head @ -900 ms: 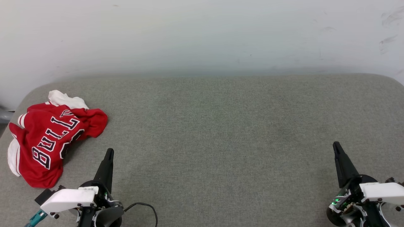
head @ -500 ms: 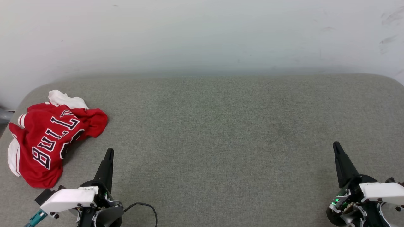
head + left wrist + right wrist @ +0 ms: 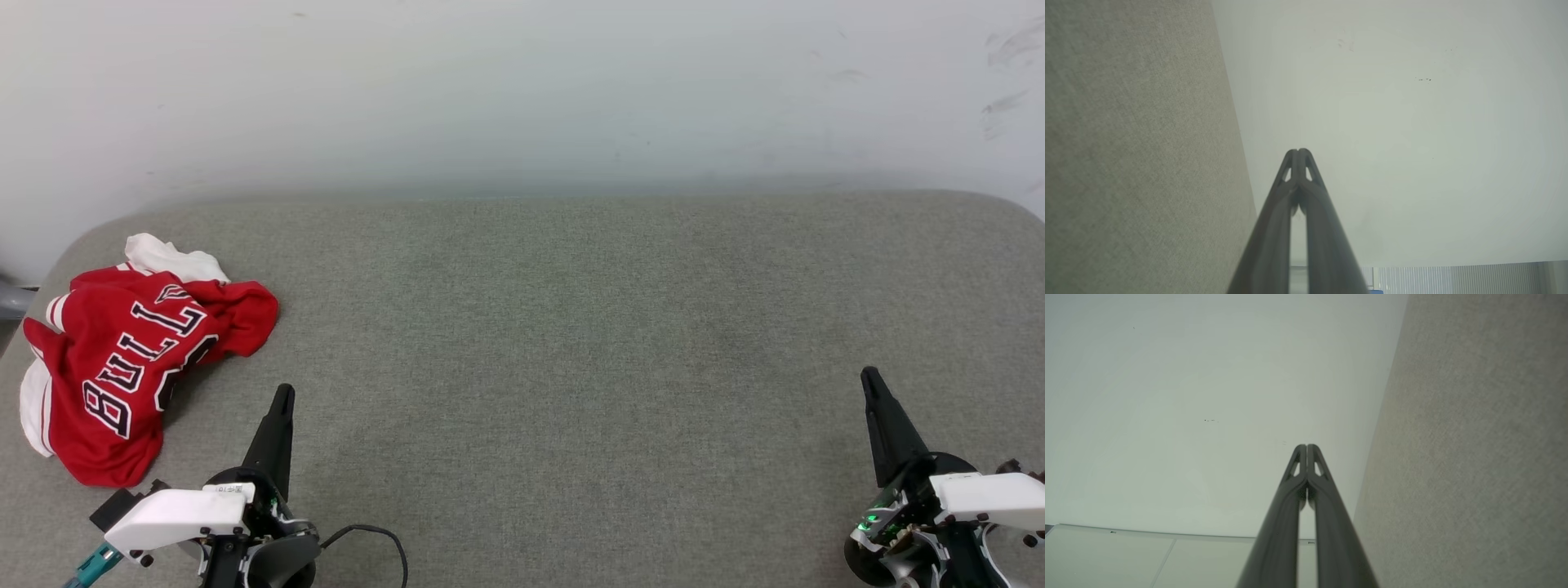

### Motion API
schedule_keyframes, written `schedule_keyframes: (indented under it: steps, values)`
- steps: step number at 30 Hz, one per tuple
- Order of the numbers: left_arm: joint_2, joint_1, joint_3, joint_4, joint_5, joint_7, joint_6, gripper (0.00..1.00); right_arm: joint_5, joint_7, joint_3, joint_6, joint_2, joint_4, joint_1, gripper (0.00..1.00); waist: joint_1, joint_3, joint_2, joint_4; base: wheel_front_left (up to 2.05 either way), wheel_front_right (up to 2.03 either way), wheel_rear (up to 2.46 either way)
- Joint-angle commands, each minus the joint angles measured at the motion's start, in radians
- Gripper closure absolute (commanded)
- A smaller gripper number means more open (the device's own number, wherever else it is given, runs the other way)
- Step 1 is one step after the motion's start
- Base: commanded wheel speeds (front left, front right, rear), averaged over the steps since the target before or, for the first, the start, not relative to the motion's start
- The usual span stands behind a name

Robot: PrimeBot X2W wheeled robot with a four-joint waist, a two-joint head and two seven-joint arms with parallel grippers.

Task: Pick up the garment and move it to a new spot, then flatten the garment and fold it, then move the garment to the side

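The red jersey-style T-shirt (image 3: 122, 367), with white short sleeves and black, white-outlined "BULLS" lettering, lies crumpled in a heap at the far left of the grey fabric-covered table (image 3: 571, 343), close to its left edge. The lettering faces up and runs sideways. 1 white sleeve pokes out at the back of the heap and more white shows along its left side. Nothing touches it.

The left hand (image 3: 282, 396) sits at the lower left, near the heap's right side but apart from it. Its 2 dark fingers are pressed together tip to tip with nothing between them, as the left wrist view also shows. The right hand (image 3: 870, 377) sits at the lower right, well apart from the T-shirt across the bare table, likewise closed and empty.

The step in hand looks like the 1st one, picking the T-shirt up, and it is not yet begun. The next move calls for the left hand to part its fingers, swing left over the heap and pinch a raised fold, perhaps the red bulge at its right end. The bare middle of the table would suit as the new spot, within reach of both hands for flattening
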Motion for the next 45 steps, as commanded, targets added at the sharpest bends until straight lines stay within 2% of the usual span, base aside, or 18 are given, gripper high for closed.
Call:
schedule_keyframes:
  steps: [1, 11, 12, 16, 31, 37, 45]
  values:
    - [-0.001, -0.008, 0.003, 0.0, 0.003, 0.003, -0.003, 1.0, -0.005, 0.001, 0.0, 0.0, 0.003, 0.001, -0.011, 1.0, 0.0001, 0.0, 0.0, 0.0, 0.0, 0.0, 0.0]
    - [-0.001, -0.008, 0.003, 0.0, 0.003, 0.003, -0.003, 1.0, -0.005, 0.001, 0.0, 0.0, 0.003, 0.001, -0.011, 1.0, 0.0001, 0.0, 0.0, 0.0, 0.0, 0.0, 0.0]
    - [0.0, 0.001, -0.001, 0.003, 0.0, 0.0, 0.0, 0.0, 0.0, 0.0, 0.0, 0.0, 0.0, 0.003, 0.002, 0.0, 0.0001, 0.0, 0.0, 0.0, 0.0, 0.0, 0.0]
    - [-0.004, 0.033, -0.006, 0.036, 0.0, -0.002, 0.001, 0.0, 0.0, -0.001, 0.001, 0.0, 0.001, 0.036, 0.033, 0.0, 0.0001, 0.0, 0.0, 0.0, 0.0, 0.0, 0.0]
    - [-0.003, 0.052, -0.017, 0.007, 0.059, -0.072, 0.001, 0.0, -0.096, -0.071, 0.027, 0.0, 0.001, 0.036, 0.028, 0.0, 0.0001, 0.002, 0.0, -0.002, 0.0, 0.0, 0.0]
    - [-0.003, 0.06, 0.008, -0.001, 0.136, -0.099, 0.0, 0.0, -0.189, -0.098, 0.019, 0.0, 0.001, 0.042, 0.02, 0.0, 0.0001, 0.001, 0.0, -0.003, 0.0, 0.0, 0.0]
    - [-0.002, 0.059, 0.08, -0.034, 0.252, -0.132, 0.0, 0.0, -0.39, -0.131, 0.007, 0.0, 0.001, 0.0, 0.01, 0.0, 0.0001, 0.001, 0.0, -0.003, 0.0, 0.0, 0.0]
